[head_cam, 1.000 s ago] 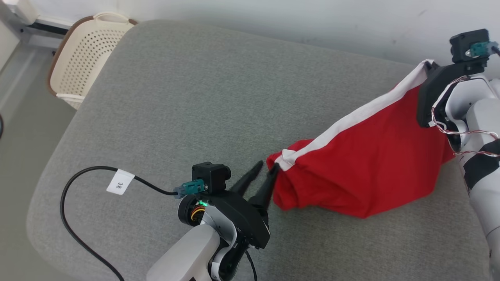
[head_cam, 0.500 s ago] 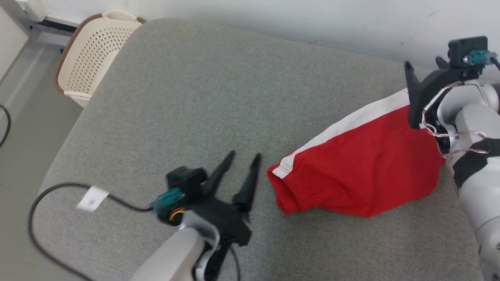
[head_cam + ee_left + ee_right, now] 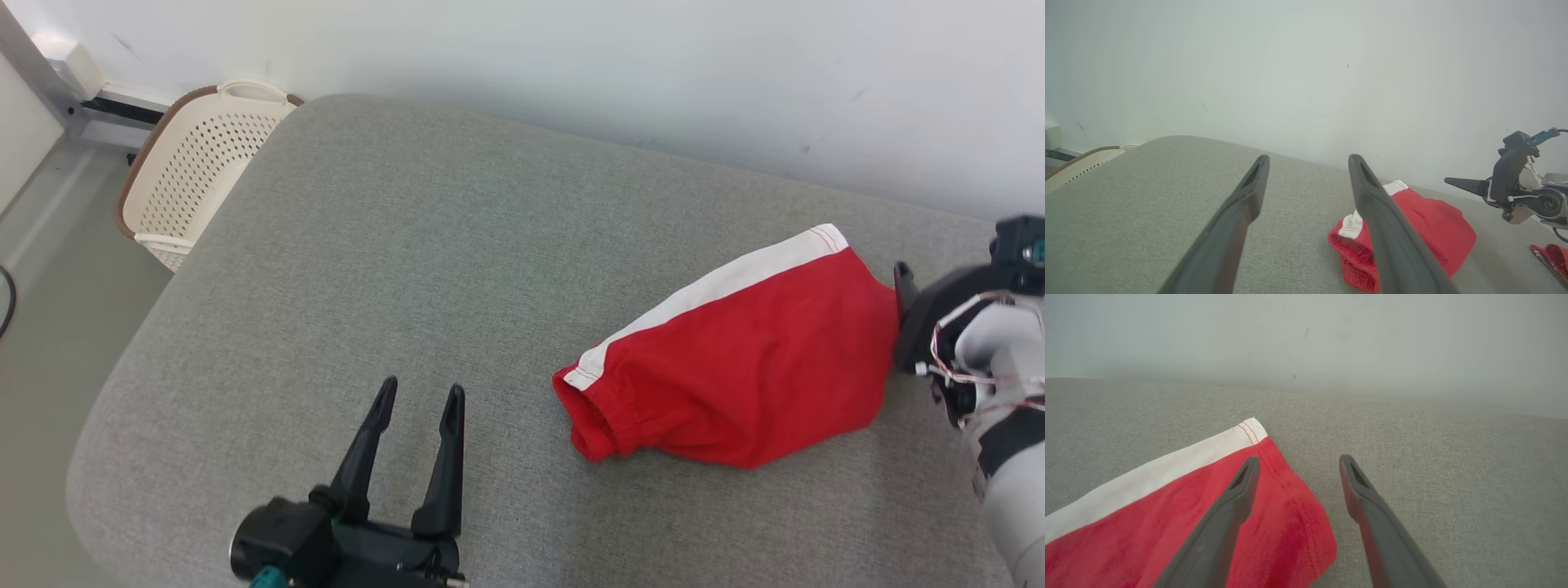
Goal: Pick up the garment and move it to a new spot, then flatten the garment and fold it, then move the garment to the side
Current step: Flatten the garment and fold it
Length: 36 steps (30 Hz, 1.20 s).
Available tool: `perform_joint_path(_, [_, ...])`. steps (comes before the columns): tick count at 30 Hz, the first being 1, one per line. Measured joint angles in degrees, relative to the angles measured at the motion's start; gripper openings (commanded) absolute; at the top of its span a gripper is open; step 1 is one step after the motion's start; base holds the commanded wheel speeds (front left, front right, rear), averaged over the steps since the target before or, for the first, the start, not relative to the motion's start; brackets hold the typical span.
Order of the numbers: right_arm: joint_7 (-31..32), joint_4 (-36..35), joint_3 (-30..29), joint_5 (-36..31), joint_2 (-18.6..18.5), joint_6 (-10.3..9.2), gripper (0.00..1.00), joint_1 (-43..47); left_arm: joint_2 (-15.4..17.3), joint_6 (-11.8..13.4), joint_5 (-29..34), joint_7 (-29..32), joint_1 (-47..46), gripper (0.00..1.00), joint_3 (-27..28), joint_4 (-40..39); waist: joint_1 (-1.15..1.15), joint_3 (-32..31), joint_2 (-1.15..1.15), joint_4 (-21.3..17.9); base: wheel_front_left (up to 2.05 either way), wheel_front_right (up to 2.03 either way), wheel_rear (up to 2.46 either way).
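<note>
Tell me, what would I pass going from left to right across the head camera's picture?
Cream basket on the floor → left pincer, open over the grey cushion → red garment with its white stripe, lying on the cushion → right pincer, open, just off the garment's right edge.

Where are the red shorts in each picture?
Head view: red shorts lie right of middle on the grey cushion.
Left wrist view: red shorts sit low, right of middle.
Right wrist view: red shorts are in the lower left corner.
Shared landmark: their white stripe.
</note>
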Motion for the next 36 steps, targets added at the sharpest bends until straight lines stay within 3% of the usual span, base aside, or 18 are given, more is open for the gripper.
perform_joint_path(8, [-0.5,0.8,-4.4,0.3,0.6,0.00,1.00,4.3,-2.0,-2.3,1.2,0.0,3.4,1.00,2.3,-0.7,0.00,0.9,0.00,1.1,0.00,0.00,0.00])
perform_joint_path(14, [-1.1,1.0,-8.3,-3.1,-0.5,0.00,1.00,5.1,-3.3,-4.0,2.0,0.0,3.5,1.00,3.1,0.0,0.01,2.0,0.00,2.0,0.00,0.00,0.00])
perform_joint_path(19, [1.8,1.1,-12.9,-3.4,1.9,0.00,1.00,5.1,-4.1,-4.8,2.5,0.0,3.8,1.00,3.8,0.8,0.01,2.2,0.00,2.7,0.00,0.00,0.00])
perform_joint_path(26, [4.9,1.0,-15.0,-6.2,3.9,-0.15,1.00,4.2,-4.9,-5.8,3.0,0.0,4.3,1.00,4.2,1.5,0.01,2.3,0.00,3.3,0.00,0.00,0.00])
perform_joint_path(27, [5.0,1.0,-15.5,-6.4,3.8,-0.15,0.96,4.2,-4.9,-6.1,3.0,0.0,4.3,1.00,4.1,1.7,0.01,2.3,0.00,3.5,0.00,0.00,0.00])
perform_joint_path(28, [5.3,1.0,-16.0,-6.5,3.7,-0.15,0.73,4.2,-5.0,-6.2,3.1,0.0,4.3,1.00,4.0,1.8,0.01,2.2,0.00,3.7,0.00,0.00,0.00])
perform_joint_path(29, [5.5,1.0,-16.7,-6.7,3.5,-0.15,0.31,4.2,-5.1,-6.3,3.1,0.0,4.3,1.00,4.0,2.0,0.00,2.2,0.00,3.9,0.00,0.00,0.00])
perform_joint_path(30, [5.5,1.0,-17.2,-7.1,3.3,-0.15,0.00,4.2,-5.2,-6.3,3.1,0.0,4.3,1.00,4.0,2.1,0.00,2.2,0.00,4.1,0.00,0.00,0.00])
perform_joint_path(36, [4.9,0.7,-19.8,-10.4,3.5,-0.07,0.00,4.2,-5.5,-6.7,3.0,0.0,4.4,1.00,4.1,2.8,0.01,2.1,0.00,4.4,0.00,0.00,0.00])
